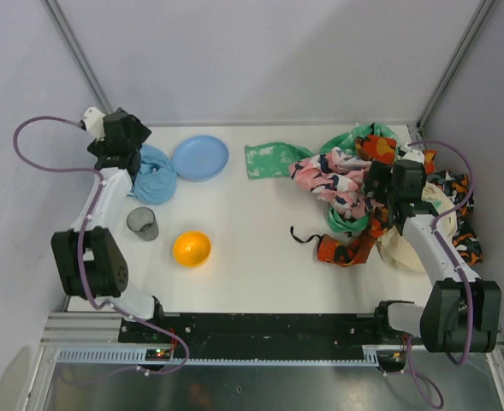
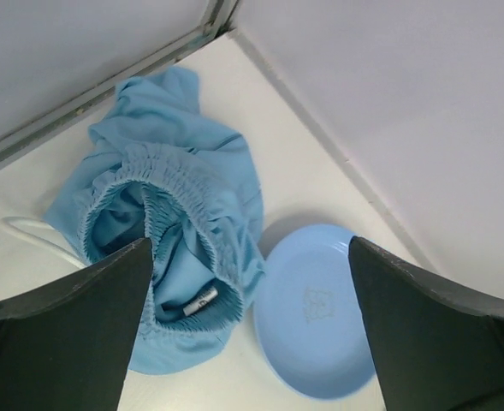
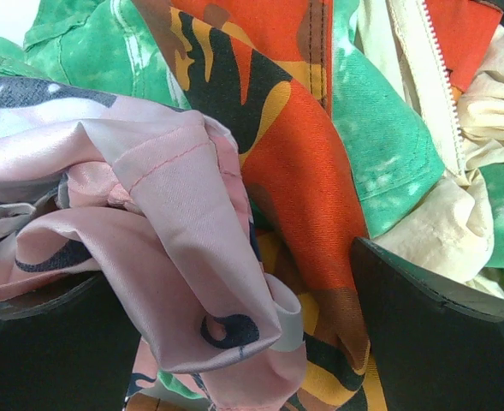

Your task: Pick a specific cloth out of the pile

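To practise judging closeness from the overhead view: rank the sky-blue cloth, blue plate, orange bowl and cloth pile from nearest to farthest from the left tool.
1. The sky-blue cloth, right beside the left tool, far-left corner.
2. The blue plate, just right of that cloth.
3. The orange bowl, nearer the arm bases.
4. The pile, across on the right side.

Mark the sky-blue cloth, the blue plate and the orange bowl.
sky-blue cloth (image 2: 162,111): left wrist view, smooth fabric above the gathered band.
blue plate (image 2: 316,308): left wrist view, bare centre.
orange bowl (image 1: 192,248): top external view, inside of the bowl.
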Controlling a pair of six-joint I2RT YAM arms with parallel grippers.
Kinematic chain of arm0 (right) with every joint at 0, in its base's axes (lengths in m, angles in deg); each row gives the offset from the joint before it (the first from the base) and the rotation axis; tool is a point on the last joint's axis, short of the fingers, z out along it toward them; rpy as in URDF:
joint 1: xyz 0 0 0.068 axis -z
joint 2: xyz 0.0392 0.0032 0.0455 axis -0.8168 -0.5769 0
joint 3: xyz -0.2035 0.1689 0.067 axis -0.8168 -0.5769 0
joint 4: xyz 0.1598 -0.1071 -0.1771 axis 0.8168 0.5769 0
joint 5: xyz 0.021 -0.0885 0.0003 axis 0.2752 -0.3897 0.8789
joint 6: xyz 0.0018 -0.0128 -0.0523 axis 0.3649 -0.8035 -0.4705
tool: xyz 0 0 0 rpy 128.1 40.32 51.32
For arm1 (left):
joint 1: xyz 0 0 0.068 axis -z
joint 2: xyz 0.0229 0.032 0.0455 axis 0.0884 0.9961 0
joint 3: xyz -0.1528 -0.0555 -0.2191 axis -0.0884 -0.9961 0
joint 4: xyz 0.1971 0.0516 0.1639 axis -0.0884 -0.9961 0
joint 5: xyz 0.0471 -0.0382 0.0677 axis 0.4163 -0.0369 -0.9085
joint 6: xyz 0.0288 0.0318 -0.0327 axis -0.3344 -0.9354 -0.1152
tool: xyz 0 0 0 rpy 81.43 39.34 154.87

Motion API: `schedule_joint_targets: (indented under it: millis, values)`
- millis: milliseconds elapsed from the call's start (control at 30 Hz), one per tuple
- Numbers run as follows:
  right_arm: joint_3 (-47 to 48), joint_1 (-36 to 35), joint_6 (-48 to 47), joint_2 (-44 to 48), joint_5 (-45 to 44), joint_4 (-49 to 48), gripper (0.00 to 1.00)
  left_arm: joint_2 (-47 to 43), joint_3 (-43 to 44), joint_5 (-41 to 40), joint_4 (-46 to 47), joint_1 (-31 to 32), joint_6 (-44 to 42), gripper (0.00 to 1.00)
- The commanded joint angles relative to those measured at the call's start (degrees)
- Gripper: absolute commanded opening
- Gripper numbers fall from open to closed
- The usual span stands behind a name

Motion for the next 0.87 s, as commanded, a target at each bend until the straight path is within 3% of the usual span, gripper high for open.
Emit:
schedule_joint_targets:
  millis: [0,167,433,633,833]
  values:
    - [-0.5,-1.5,0.7,3.0,-0.4,-0.2,0.99,-10.3,-1.2,4.7,1.5,0.7,-1.2,1.00]
    - [-0.5,-1.7,2.8,8.8,-1.2,0.1,0.99,-20.8,-5.4,10.4,1.4,7.7,-5.8,1.00]
    - [-0.6,-1.9,3.8,19.7,1.6,1.6,0.99,-33.8,-23.1,19.5,1.2,21.9,-8.0,1.00]
    - [-3.0,-2.2,4.9,27.1,3.5,1.4,0.99,-37.2,-30.3,21.1,0.8,23.6,-6.2,1.00]
    - [-7.9,-2.3,5.2,34.2,5.8,-2.6,0.99,-38.4,-30.9,20.7,-0.3,23.6,-6.6,1.00]
